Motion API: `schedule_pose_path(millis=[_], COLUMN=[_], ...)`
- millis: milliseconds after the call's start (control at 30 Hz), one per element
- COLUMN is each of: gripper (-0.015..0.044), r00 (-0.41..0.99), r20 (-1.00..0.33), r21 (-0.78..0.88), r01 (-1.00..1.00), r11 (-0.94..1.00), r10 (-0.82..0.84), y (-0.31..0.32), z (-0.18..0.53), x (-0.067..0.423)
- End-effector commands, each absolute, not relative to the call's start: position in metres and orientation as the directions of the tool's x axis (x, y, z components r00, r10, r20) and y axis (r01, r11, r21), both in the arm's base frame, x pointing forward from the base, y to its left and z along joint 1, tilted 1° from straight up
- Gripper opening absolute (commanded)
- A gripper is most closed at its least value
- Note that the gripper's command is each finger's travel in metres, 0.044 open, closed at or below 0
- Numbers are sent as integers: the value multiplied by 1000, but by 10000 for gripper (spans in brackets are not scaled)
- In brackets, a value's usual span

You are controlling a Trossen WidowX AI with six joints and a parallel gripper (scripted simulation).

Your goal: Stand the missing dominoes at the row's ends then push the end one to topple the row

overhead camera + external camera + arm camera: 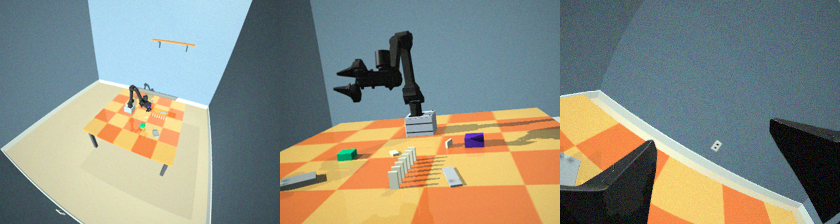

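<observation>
- My end effector (345, 80) hangs high above the table (479, 199), fingers spread wide, nothing between them; it points level, out past the table edge on the green block's side.
- From my wrist view I see only wall, floor and a strip of checkered table between the two dark fingers.
- Down below, the row of standing dominoes (402, 166) runs mid-table, upright and evenly spaced, none toppled.
- One loose domino (394, 153) lies flat just beyond the row's far end, towards my base (421, 124); another loose domino (448, 142) sits further off, just beside the purple block (474, 140).
- My read: nothing placed yet. Both loose pieces await pickup, standing at the row's ends, release, then the gentle push on the end one.
- Other bits: a green block (347, 154), a flat grey slab (452, 176) beside the row, a grey bar (297, 180) well in from the table edge.
- Containers: none that I can see holding anything.
</observation>
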State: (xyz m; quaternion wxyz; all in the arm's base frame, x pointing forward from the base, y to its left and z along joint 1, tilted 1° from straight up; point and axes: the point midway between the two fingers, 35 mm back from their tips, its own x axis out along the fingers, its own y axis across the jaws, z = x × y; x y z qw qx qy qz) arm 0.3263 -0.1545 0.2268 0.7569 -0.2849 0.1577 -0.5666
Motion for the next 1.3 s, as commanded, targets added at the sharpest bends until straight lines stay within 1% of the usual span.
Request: schedule_pose_path(millis=[0, 33, 100, 233, 333, 400, 500, 633, 733, 867, 967, 1100, 1267], gripper=[426, 440, 440, 440, 440, 440, 440, 440, 440, 440, 440, 440, 440], r00=[318, 347, 448, 614, 655, 646, 615, 540, 467, 336, 218, 59, 46], r20=[81, 72, 19, -181, -371, -450, -565, -710, -807, -911, -965, -998, -999], r21=[-619, -644, -729, -841, -843, -826, -779, -677, -570, -396, -250, -59, -44], r01=[759, 732, 618, 308, 60, -40, -181, -350, -453, -560, -611, -635, -635], r11=[202, 222, 294, 445, 535, 562, 600, 647, 686, 728, 751, 770, 772], r10=[-945, -935, -894, -768, -659, -616, -549, -451, -362, -238, -144, -28, -19], y=[-154, -152, -145, -122, -103, -96, -85, -68, -53, -31, -15, 3, 5], z=[226, 223, 210, 169, 133, 118, 97, 72, 57, 42, 35, 33, 33], x=[329, 336, 361, 403, 416, 416, 412, 401, 390, 370, 351, 323, 321])
